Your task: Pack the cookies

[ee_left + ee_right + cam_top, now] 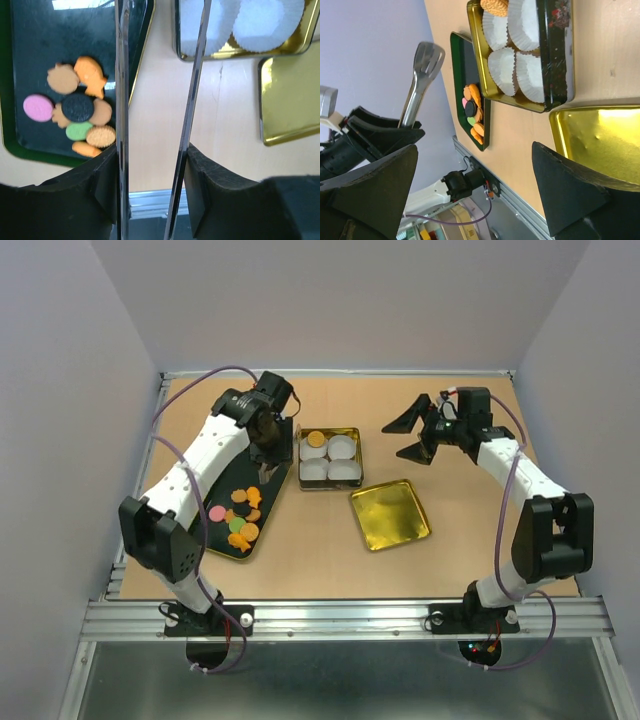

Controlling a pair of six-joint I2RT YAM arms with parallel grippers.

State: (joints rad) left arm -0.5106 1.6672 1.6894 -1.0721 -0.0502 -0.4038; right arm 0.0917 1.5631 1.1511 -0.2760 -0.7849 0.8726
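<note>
The cookies (241,517) lie in a heap at the near end of a black tray (275,490); the left wrist view shows them as orange, tan, pink, green and dark pieces (80,107). One orange cookie (315,439) sits in a paper cup in the gold tin (357,445). My left gripper (265,440) holds metal tongs (121,75), whose blades hang over the tray's right edge and the bare table beside the tin. Their tips show in the right wrist view. My right gripper (405,437) stands open with nothing in it, to the right of the tin.
Three white paper cups (342,448) fill the rest of the tin. A gold square lid (390,513) lies inside up on the table, near and right of the tin. Walls close in the table on three sides.
</note>
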